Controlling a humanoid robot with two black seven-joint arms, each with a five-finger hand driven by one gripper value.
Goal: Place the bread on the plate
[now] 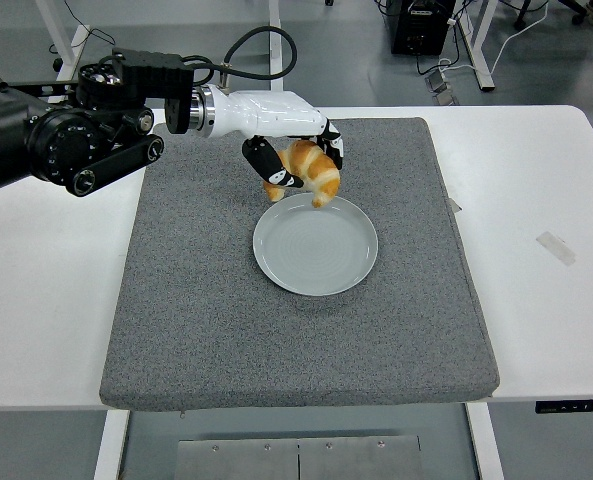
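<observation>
A golden croissant [312, 172] hangs in my left hand [298, 166], whose fingers are curled around it. It is held above the far rim of the pale round plate [315, 244], which lies on the grey mat [296, 300] near its middle. The black left arm reaches in from the left edge over the mat's far left part. Nothing lies on the plate. My right hand does not show.
The grey mat covers most of the white table [536, 300]. A small strip of tape [556, 247] lies on the table at the right. Table legs and cables stand on the floor beyond the far edge.
</observation>
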